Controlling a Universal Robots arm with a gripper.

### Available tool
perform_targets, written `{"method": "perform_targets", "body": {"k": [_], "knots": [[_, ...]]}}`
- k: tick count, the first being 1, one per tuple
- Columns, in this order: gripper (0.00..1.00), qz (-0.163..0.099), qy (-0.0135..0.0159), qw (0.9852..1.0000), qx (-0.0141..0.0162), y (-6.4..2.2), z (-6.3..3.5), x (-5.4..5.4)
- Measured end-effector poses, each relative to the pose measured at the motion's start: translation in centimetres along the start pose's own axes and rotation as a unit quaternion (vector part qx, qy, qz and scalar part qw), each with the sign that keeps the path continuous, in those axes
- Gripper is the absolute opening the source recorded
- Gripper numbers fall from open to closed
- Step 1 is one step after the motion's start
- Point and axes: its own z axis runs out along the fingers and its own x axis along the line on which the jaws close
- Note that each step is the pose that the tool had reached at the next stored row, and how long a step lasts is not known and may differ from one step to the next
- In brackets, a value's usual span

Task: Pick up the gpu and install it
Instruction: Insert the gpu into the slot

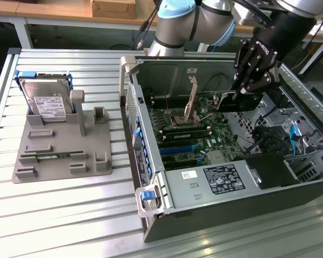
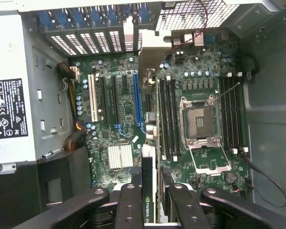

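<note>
My gripper (image 1: 241, 90) is in the upper right of the exterior view, hanging over the open case (image 1: 145, 156), and it's clamped on the gpu (image 1: 243, 102). The black card sticks out below the fingers and sits in the air over the end of the motherboard (image 1: 196, 134) toward the exterior view's right. It's not seated in anything yet, and as far as I can see it's clear of the board. From the wrist cam the fingers (image 2: 129, 205) press in from both sides of the card, which shows edge-on with NVIDIA lettering facing the lens. Past it is the board with the CPU socket (image 2: 200, 121), long black memory slots flanking the socket, and the expansion slots (image 2: 136, 100), one white and the rest blue or black. I honestly can't tell from this whether the card is lined up with any of them. The case lies on its side in the middle of the slatted table (image 1: 70, 215), open side up. The power supply (image 1: 220, 180) with its black label is at the lower centre of the frame. On the exterior view's left there's a grey tray (image 1: 97, 161) near the case but not touching it. A hard drive (image 1: 47, 102) stands leaning at the tray's far end, and a green memory stick (image 1: 54, 156) lies flat in a groove closer to the camera.
</note>
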Motion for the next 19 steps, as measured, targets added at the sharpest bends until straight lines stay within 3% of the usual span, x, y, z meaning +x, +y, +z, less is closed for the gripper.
{"method": "perform_targets", "body": {"k": [6,13,19], "knots": [[0.27,0.0,0.0001,1.0,-0.001,-0.07,1.39,0.1],[0.27,0.0,0.0002,1.0,-0.001,0.21,1.93,0.2],[0.27,0.0,0.0002,1.0,-0.001,1.16,2.35,0.4]]}}
